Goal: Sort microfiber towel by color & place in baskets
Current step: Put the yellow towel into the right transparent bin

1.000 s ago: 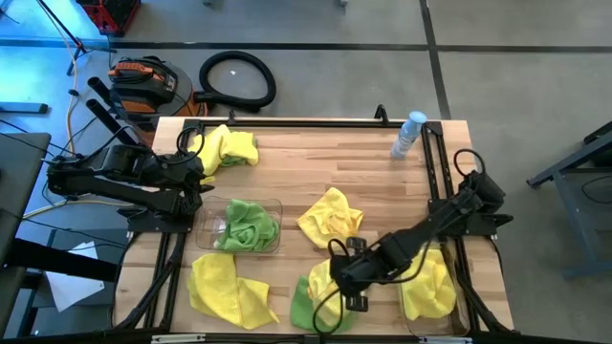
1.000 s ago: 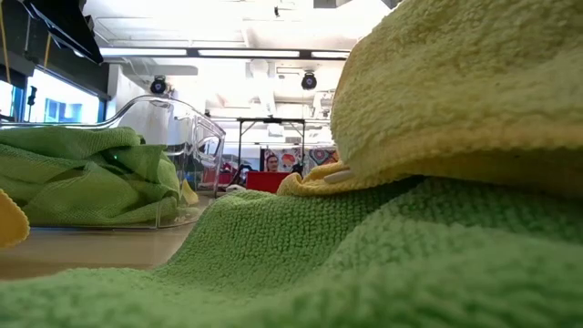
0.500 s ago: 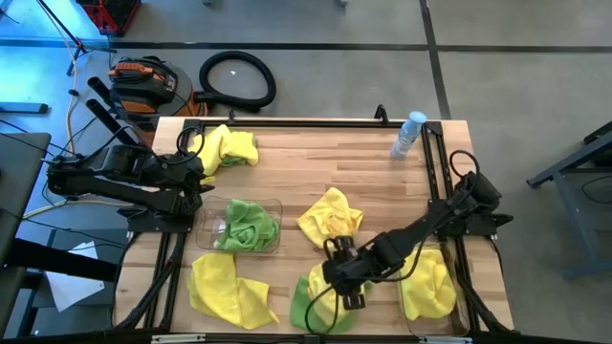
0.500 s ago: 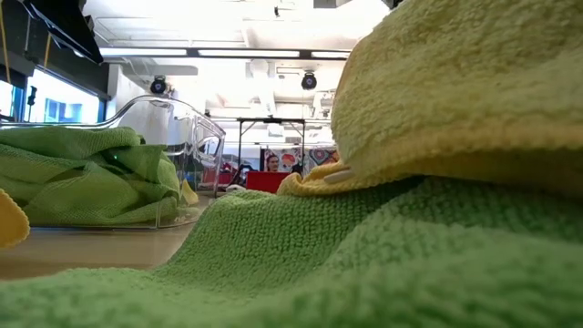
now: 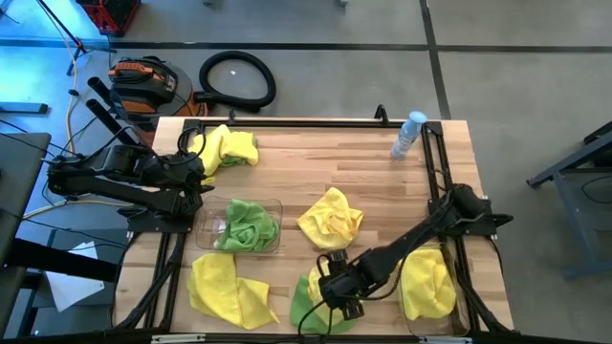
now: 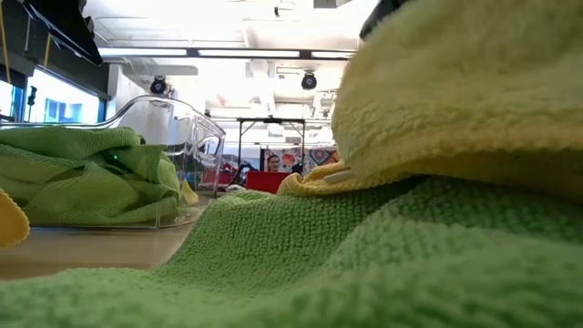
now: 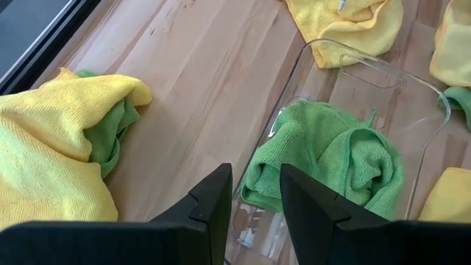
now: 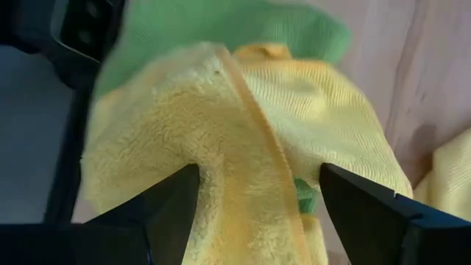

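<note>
right end effector (image 5: 337, 298) hides yellow towel (image 8: 221, 147).

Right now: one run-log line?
right gripper open over yellow towel | left gripper idle, empty | green towel in basket

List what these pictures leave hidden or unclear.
- High view: the right gripper and arm cover part of the yellow-and-green pile; how many cloths lie there is unclear.
- Low view: a yellow towel and a green towel at the lens block most of the table.
- Right wrist view: the yellow towel hides whatever lies under it.
</note>
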Robot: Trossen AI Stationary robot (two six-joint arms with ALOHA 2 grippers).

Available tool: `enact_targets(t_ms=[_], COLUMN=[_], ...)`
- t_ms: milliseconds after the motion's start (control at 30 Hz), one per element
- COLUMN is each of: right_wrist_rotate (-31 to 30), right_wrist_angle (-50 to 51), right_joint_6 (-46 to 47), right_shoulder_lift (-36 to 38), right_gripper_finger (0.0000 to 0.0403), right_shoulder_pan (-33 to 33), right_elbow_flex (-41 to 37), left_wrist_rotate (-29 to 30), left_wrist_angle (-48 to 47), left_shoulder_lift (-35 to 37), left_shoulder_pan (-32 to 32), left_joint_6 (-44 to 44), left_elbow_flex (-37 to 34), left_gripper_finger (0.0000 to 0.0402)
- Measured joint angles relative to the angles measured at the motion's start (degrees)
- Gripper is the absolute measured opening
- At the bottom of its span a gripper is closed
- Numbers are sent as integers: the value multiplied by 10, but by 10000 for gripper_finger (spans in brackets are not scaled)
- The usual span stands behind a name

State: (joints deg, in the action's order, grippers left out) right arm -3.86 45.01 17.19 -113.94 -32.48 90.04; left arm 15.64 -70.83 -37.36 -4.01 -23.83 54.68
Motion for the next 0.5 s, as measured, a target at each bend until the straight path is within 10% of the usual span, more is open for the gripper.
enact_targets(t_ms=[267,500], right_wrist_rotate=[12,8], right_wrist_angle=[2,2], right_joint_6=[39,85], right_shoulder_lift=[-44,-47], right_gripper_finger=[236,103], right_shoulder_pan=[-3,-17], right_elbow_flex=[12,12], left_wrist_rotate=[0,0], left_wrist_angle=[0,0], left_shoulder_lift=[-4,-4], left_shoulder_pan=[0,0], left_joint_6=[0,0], left_elbow_flex=[0,0], left_gripper_finger=[105,105])
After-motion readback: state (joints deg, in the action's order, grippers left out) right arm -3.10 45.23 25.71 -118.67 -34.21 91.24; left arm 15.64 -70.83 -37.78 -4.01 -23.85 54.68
